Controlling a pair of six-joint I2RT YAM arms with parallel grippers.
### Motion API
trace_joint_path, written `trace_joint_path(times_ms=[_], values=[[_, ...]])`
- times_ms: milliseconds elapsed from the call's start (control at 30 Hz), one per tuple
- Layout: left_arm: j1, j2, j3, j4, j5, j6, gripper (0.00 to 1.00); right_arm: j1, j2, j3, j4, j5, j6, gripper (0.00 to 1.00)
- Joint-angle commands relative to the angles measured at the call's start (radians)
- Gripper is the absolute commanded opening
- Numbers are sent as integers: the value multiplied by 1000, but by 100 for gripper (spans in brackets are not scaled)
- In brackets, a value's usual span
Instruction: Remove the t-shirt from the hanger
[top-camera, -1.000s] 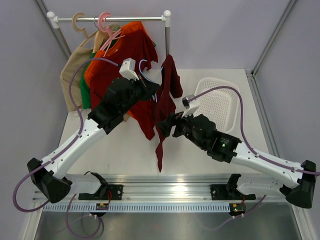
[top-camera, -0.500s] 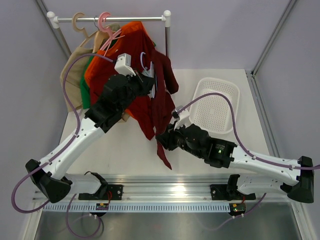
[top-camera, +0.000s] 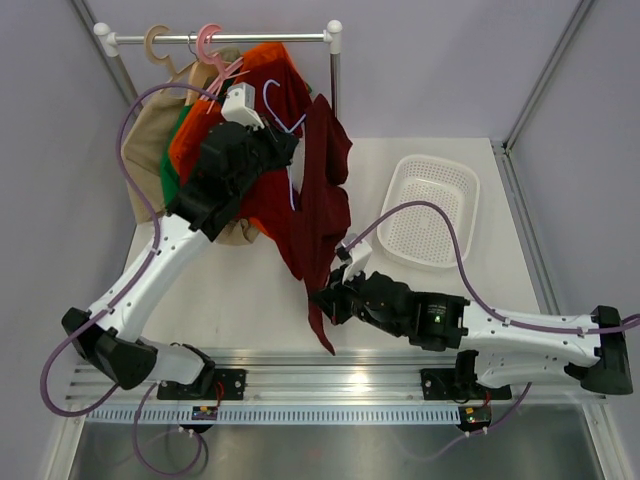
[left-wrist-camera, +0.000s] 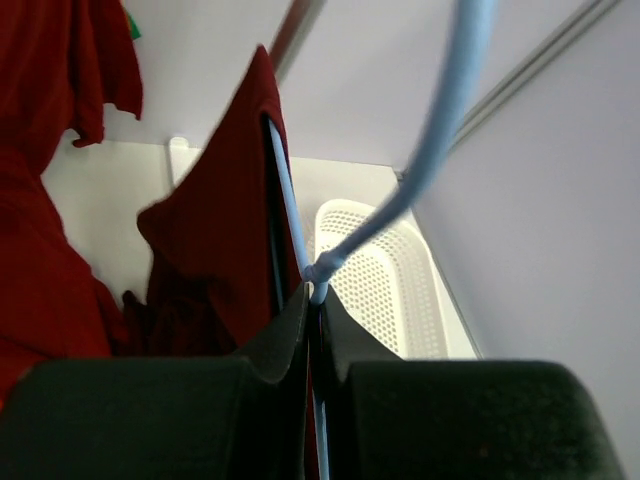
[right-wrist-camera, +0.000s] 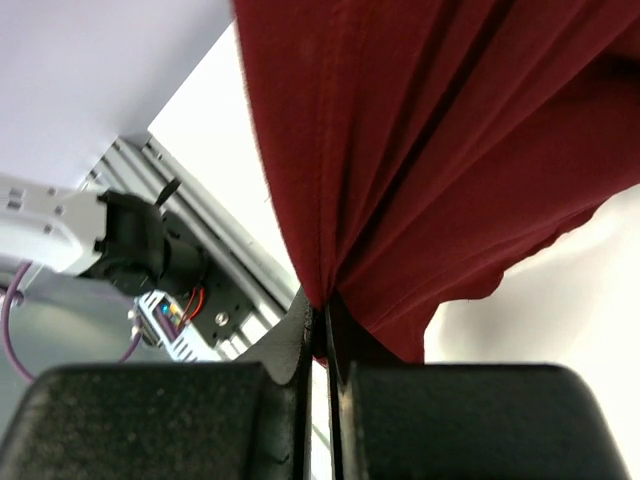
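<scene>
Maroon t-shirt (right-wrist-camera: 430, 150) is pinched at a gathered fold by the closed jaws of the right gripper (right-wrist-camera: 320, 325). Folds are fanned upward from there. Pale desk (right-wrist-camera: 560, 330) is seen behind, aluminium rail (right-wrist-camera: 225, 270) at lower left.

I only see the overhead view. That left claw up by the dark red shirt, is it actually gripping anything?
Observer: Yes. Its wrist camera shows the left gripper shut on the hanger, a thin pale blue wire.
Operator: And the lower claw?
Observer: The right gripper is shut on a bunched fold of the t-shirt.
Operator: Is the shirt off the wire?
Observer: No; the left wrist view shows cloth draped over one wire arm.
</scene>
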Motion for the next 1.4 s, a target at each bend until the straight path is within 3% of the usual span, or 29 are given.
trace_joint_path(times_ms=[0, 233, 400, 500, 600, 800, 867, 1000, 1233, 1367], values=[[96, 44, 108, 130, 42, 24, 0, 91, -34, -15, -124, 31, 59, 0], [183, 98, 252, 85, 162, 30, 0, 156, -129, -59, -197, 107, 136, 0], [288, 161, 403, -12, 392, -22, 0, 173, -226, -110, -303, 182, 201, 0], [328, 167, 420, -18, 441, -77, 0, 171, -258, -136, -346, 185, 238, 0], [309, 133, 351, -17, 536, -140, 0, 173, -248, -139, -332, 228, 219, 0], [203, -156, -22, -17, 472, -125, 0, 132, -159, 22, -326, 550, 38, 0], [196, -274, -183, -29, 468, -111, 0, 17, -186, 27, -163, 453, -56, 0], [180, -420, -326, -187, 409, -24, 0, -270, -147, 91, -116, 213, -157, 0], [179, -562, -291, -377, 325, 94, 0, -441, 22, 267, -140, 98, -232, 0], [180, -606, -229, -486, 215, 169, 0, -620, 97, 405, -97, -5, -248, 0]])
